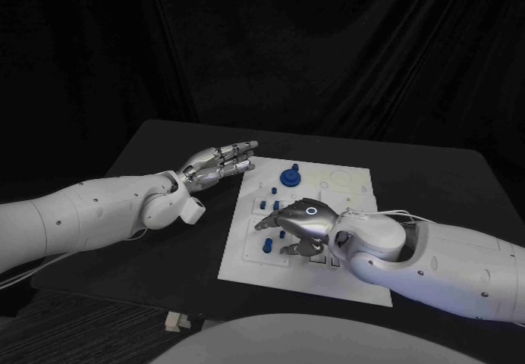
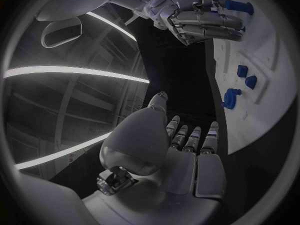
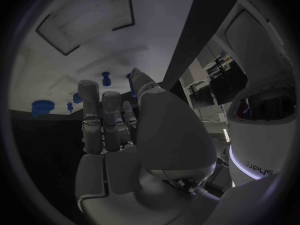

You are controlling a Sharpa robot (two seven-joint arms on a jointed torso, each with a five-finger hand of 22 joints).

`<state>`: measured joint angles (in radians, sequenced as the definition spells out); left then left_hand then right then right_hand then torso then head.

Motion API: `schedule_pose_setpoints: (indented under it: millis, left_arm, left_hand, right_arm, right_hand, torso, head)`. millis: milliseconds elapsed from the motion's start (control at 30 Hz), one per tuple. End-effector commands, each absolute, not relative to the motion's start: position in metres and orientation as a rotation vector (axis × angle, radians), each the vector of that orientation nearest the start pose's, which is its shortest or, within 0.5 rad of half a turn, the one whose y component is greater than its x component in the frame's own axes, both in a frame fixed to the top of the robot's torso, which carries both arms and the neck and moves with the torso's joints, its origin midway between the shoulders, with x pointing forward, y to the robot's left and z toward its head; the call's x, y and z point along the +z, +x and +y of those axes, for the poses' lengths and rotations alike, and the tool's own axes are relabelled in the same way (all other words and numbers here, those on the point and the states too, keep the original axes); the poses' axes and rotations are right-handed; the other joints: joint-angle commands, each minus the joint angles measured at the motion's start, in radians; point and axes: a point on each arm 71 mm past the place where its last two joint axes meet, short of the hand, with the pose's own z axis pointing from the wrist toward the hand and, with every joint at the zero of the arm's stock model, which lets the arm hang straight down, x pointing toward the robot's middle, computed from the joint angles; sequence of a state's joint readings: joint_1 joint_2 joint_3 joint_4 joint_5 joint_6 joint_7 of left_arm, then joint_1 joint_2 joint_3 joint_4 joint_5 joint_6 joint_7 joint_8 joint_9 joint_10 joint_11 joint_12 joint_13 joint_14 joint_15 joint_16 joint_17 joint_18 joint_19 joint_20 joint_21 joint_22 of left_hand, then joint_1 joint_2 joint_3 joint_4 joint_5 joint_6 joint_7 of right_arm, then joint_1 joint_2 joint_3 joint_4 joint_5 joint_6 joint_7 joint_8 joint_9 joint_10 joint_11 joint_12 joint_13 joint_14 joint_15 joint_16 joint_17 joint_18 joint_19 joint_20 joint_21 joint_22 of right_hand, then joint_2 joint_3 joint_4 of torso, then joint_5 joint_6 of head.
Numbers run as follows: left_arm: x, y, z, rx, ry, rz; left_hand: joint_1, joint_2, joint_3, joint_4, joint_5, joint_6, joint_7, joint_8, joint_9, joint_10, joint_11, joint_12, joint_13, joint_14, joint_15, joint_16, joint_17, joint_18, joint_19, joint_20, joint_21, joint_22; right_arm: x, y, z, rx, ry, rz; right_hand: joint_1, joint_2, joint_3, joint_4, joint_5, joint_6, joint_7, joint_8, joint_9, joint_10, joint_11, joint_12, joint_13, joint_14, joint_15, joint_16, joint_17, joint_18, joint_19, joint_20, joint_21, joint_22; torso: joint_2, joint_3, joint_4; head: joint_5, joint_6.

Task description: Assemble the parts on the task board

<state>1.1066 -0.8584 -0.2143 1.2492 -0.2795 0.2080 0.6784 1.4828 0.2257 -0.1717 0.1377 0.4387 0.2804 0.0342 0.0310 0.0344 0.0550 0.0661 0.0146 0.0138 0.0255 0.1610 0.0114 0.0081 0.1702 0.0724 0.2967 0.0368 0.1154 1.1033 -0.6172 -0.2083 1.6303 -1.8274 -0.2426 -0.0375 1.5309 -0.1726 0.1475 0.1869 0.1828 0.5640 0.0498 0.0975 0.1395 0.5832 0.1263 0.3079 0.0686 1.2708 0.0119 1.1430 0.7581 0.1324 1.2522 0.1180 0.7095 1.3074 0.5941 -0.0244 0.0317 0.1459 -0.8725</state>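
While I watch from the head camera, the board (image 1: 328,189) lies in the middle of the table (image 1: 438,174), and my right hand (image 1: 297,224) sits low over its near-middle part, among the blue parts. One part (image 1: 268,245) lies just beside that hand, on the side towards my left arm, and a few smaller ones (image 1: 269,205) show just beyond the knuckles. The big round part (image 1: 290,177) lies flat near the board's far edge, well apart from the right hand and close to the left hand's fingertips.

My right arm comes in low across the board's near corner, the back of the hand turned up and the fingers curled down towards the board. The left wrist camera shows this hand (image 2: 200,17) from the other side with a blue part (image 2: 239,6) appearing by its fingertips, but that part is on the board below, not touching them, and the hand holds nothing.

My left hand (image 1: 219,167) hangs above the table just beside the board's far left corner. Its fingers are stretched out flat and a little apart, pointing towards the big round part, and it holds nothing. The left arm reaches in from the side, bent at the wrist.
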Motion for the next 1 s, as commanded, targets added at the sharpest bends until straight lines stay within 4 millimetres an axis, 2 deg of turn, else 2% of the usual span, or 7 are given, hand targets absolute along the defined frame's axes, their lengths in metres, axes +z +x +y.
schedule_pose_setpoints:
  millis: [33,300,533,600,633,700,1000]
  left_arm:
    - [-0.275,0.464,0.274,-1.778,-0.770,1.652]
    - [-0.275,0.464,0.274,-1.774,-0.771,1.653]
    - [-0.275,0.464,0.274,-1.769,-0.767,1.641]
    - [-0.275,0.465,0.274,-1.766,-0.766,1.639]
    - [-0.275,0.465,0.274,-1.765,-0.766,1.638]
    - [-0.275,0.465,0.274,-1.764,-0.766,1.638]
    - [-0.275,0.465,0.275,-1.761,-0.767,1.639]
  left_hand:
    - [0.002,0.007,0.004,0.000,-0.001,0.001,0.005,0.006,0.001,-0.006,-0.003,0.000,-0.001,0.000,0.007,0.004,0.001,-0.006,0.003,-0.003,0.003,0.000]
    - [0.005,0.011,0.032,-0.028,0.000,0.069,-0.055,0.020,0.009,-0.007,0.015,0.000,-0.001,0.001,0.001,0.005,0.001,-0.008,0.007,-0.003,0.005,-0.002]
    - [0.001,0.014,0.036,-0.029,-0.004,0.078,-0.067,0.021,0.009,-0.006,0.015,0.001,0.000,0.001,0.000,0.005,0.001,-0.008,0.008,-0.004,0.005,-0.002]
    - [-0.002,0.014,0.037,-0.027,-0.002,0.071,-0.064,0.019,0.008,-0.005,0.014,0.001,0.000,0.001,-0.001,0.005,0.001,-0.008,0.008,-0.004,0.005,-0.002]
    - [-0.002,0.014,0.037,-0.027,-0.002,0.071,-0.064,0.019,0.008,-0.005,0.014,0.001,0.000,0.001,-0.001,0.005,0.001,-0.008,0.008,-0.004,0.005,-0.002]
    - [-0.009,0.013,0.039,-0.025,0.002,0.051,-0.048,0.012,0.005,-0.004,0.013,0.002,0.000,0.000,0.001,0.005,0.001,-0.008,0.007,-0.003,0.005,-0.005]
    - [-0.015,0.013,0.044,-0.023,0.005,0.036,-0.021,0.008,0.003,-0.005,0.006,0.001,0.000,0.000,0.004,0.005,0.001,-0.009,0.008,-0.003,0.006,-0.006]
  right_arm:
    - [-0.246,0.380,-0.062,0.907,-0.757,1.562]
    - [-0.193,0.393,-0.100,0.964,-0.560,1.469]
    - [-0.165,0.418,-0.146,0.881,-0.405,1.540]
    - [-0.165,0.424,-0.158,0.839,-0.376,1.590]
    - [-0.166,0.426,-0.163,0.821,-0.364,1.616]
    - [-0.171,0.431,-0.173,0.770,-0.336,1.690]
    - [-0.201,0.437,-0.201,0.538,-0.283,1.985]
  right_hand:
    - [0.029,-0.015,-0.017,0.063,-0.019,-0.008,-0.004,-0.004,-0.010,-0.013,-0.003,0.023,0.001,-0.008,0.002,-0.001,-0.003,0.016,-0.002,0.002,-0.013,0.063]
    - [0.035,0.045,-0.005,0.082,-0.030,0.123,0.030,0.043,0.001,0.125,-0.009,0.178,0.043,0.009,-0.001,0.020,0.019,0.012,0.018,-0.002,0.002,0.070]
    - [-0.006,0.084,-0.012,0.035,-0.003,0.214,0.056,0.110,0.007,0.212,-0.098,0.838,0.475,-0.017,-0.040,-0.050,-0.072,0.028,-0.006,-0.037,-0.124,0.044]
    - [-0.052,0.085,-0.029,0.057,-0.005,0.263,0.051,0.138,0.019,0.565,-0.106,1.085,0.942,0.060,-0.049,0.060,0.106,0.012,0.033,-0.039,-0.033,0.068]
    - [-0.114,0.098,-0.046,0.081,0.000,0.287,0.046,0.152,0.029,0.882,-0.116,1.232,1.363,0.202,-0.058,0.274,0.486,-0.023,0.121,-0.052,0.198,0.121]
    - [-0.167,0.112,-0.058,0.094,-0.007,0.315,0.037,0.179,0.046,0.988,-0.129,1.263,1.502,0.293,-0.070,0.418,0.787,-0.053,0.193,-0.066,0.404,0.161]
    - [-0.548,0.196,-0.134,0.106,-0.008,0.447,0.022,0.245,0.112,0.988,-0.127,1.263,1.502,0.300,-0.073,0.428,0.813,-0.072,0.222,-0.074,0.554,0.183]
  torso:
    - [0.000,-0.0001,0.0001]
    - [0.000,0.0001,-0.0004]
    - [0.000,0.0000,-0.0004]
    - [-0.001,-0.0003,-0.0015]
    - [-0.001,-0.0005,-0.0022]
    - [-0.002,-0.0016,-0.0021]
    - [-0.002,-0.0011,-0.0027]
  head:
    - [-0.007,0.000]
    - [-0.017,0.000]
    - [-0.032,0.000]
    - [-0.038,0.000]
    - [-0.039,0.000]
    - [-0.043,0.000]
    - [-0.042,0.000]
